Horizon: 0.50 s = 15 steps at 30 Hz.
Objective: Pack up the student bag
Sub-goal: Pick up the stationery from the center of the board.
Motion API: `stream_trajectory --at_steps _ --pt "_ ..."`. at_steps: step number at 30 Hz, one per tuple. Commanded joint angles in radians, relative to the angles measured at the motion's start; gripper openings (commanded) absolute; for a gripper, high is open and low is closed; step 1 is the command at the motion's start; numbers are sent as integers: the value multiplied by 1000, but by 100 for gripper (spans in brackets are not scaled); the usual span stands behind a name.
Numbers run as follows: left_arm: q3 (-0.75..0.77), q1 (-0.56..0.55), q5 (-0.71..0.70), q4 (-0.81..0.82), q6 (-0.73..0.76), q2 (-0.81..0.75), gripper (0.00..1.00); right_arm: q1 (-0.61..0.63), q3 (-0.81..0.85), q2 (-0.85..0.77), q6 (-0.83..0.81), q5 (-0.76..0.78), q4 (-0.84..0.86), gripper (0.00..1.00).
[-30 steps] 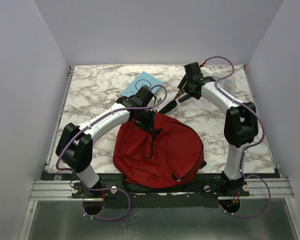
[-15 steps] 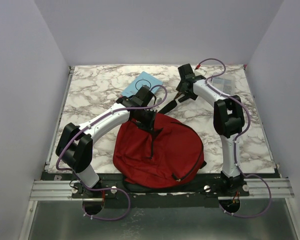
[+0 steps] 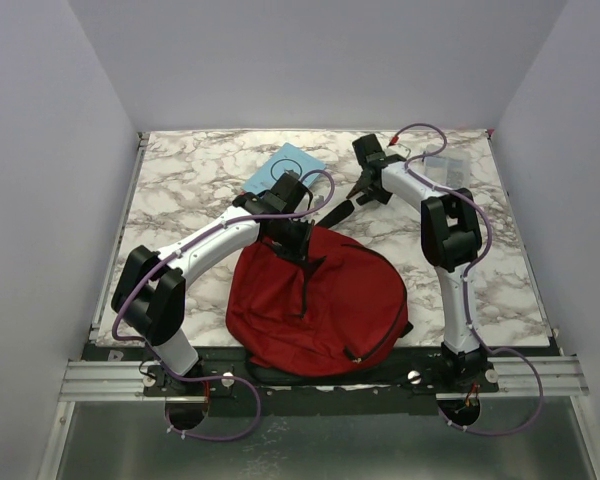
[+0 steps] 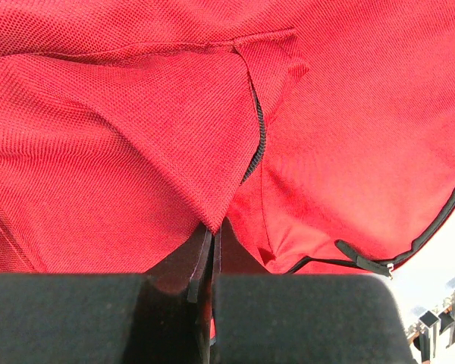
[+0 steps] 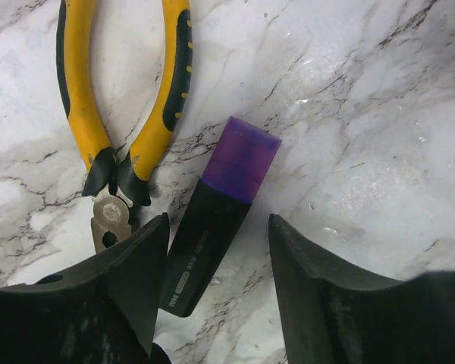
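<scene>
The student bag (image 3: 315, 300), dark red with black zippers, lies at the near middle of the marble table. My left gripper (image 3: 298, 243) is at its far edge. In the left wrist view that gripper (image 4: 212, 229) is shut on a pointed fold of the bag's red fabric (image 4: 136, 136), beside a black zipper (image 4: 259, 136). My right gripper (image 3: 363, 190) hovers low over the table behind the bag. Its jaws stand open on either side of a black highlighter with a purple cap (image 5: 216, 227), not touching it; my right gripper (image 5: 218, 220) holds nothing.
Yellow-handled pliers (image 5: 114, 114) lie just left of the highlighter, their head near my left finger (image 5: 136, 265). A light blue book (image 3: 285, 165) lies at the back behind the left arm. A clear case (image 3: 445, 160) sits at the back right.
The right arm has swung left and come down over the highlighter, and its jaws have narrowed somewhat. The left arm and the bag have not moved.
</scene>
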Motion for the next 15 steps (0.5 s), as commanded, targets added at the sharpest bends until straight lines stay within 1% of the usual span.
stream_trajectory --at_steps 1,8,13,15 --pt "23 -6 35 9 -6 -7 0 -6 -6 42 20 40 -54 54" --pt "23 -6 33 9 -6 -3 0 -6 -87 -16 8 29 -37 36" --pt "23 -7 32 9 -6 -2 0 -12 -180 -109 -29 25 2 15" --pt "23 -7 31 9 -8 -1 0 -16 -229 -162 -50 30 27 4"
